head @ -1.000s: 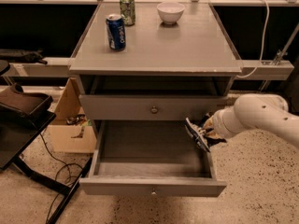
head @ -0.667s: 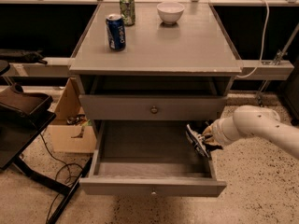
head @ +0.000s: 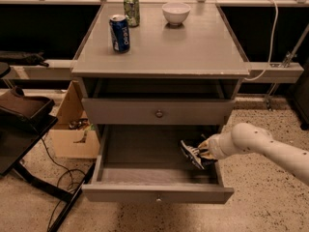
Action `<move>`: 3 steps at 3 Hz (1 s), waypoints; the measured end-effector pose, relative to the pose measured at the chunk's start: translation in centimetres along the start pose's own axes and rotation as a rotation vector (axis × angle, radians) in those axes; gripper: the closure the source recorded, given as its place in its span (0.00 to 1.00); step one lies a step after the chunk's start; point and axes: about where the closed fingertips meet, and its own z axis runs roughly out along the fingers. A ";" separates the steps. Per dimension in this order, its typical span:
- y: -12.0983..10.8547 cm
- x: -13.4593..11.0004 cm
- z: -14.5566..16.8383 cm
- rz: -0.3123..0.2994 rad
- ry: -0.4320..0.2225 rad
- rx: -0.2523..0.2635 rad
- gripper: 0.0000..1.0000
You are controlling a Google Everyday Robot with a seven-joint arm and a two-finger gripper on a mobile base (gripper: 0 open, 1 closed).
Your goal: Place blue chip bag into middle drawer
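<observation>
Gripper [head: 204, 153] sat low inside the open middle drawer [head: 125, 193], at its right side, jaws clamped on the blue chip bag [head: 191, 154]. The bag hung tilted over the drawer floor.

A single camera looked down from in front of and above the counter [head: 193, 47], facing its drawer fronts at a steep tilt. The gripper [head: 202, 152] sat low and right of centre in the frame, inside the open middle drawer [head: 145, 151], and its arm [head: 270, 149] came in from the right edge. The whole counter top lay above and behind the gripper, visible to its far edge. The view was moderately near. The counter and drawers filled most of it, and speckled floor [head: 251, 211] showed below and to both sides of the gripper.
</observation>
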 end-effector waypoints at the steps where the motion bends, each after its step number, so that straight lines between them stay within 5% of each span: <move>1: -0.2 -0.7 0.3 -0.014 -0.011 0.003 0.83; 3: -0.2 -0.7 0.3 -0.014 -0.012 0.003 0.35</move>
